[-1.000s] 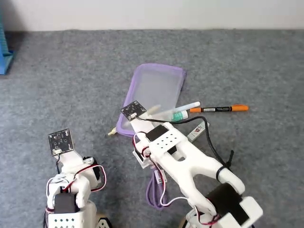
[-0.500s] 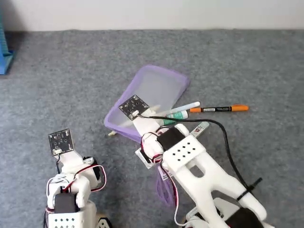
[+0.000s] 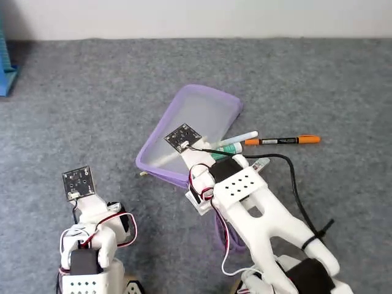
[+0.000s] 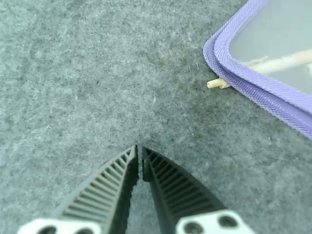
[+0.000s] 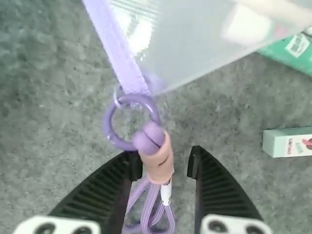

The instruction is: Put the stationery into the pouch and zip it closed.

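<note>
A translucent purple pouch [image 3: 193, 122] lies open-mouthed on the grey carpet with a beige stick [image 4: 278, 62] inside, its tip [image 3: 144, 173] poking out. My right gripper [image 5: 163, 156] is open at the pouch's near corner. Its jaws stand on either side of the peach connector [image 5: 158, 158] of the purple strap, just below the zipper ring [image 5: 129, 122]. Beside the pouch lie an orange marker [image 3: 282, 140], a white pen [image 3: 239, 137], a green tube [image 3: 229, 148] and a small box [image 5: 287, 141]. My left gripper [image 4: 140, 148] is shut over bare carpet, short of the pouch's corner [image 4: 214, 48].
A blue object [image 3: 6, 67] sits at the far left edge. A pale wall [image 3: 196, 18] runs along the back. The strap's loop [image 3: 220, 236] trails under the right arm [image 3: 245, 196]. The left arm [image 3: 86, 208] stands at the near left.
The pouch's near edge has swung left and its mouth has spread wider. The right arm has shifted right along that edge. The left arm has kept still.
</note>
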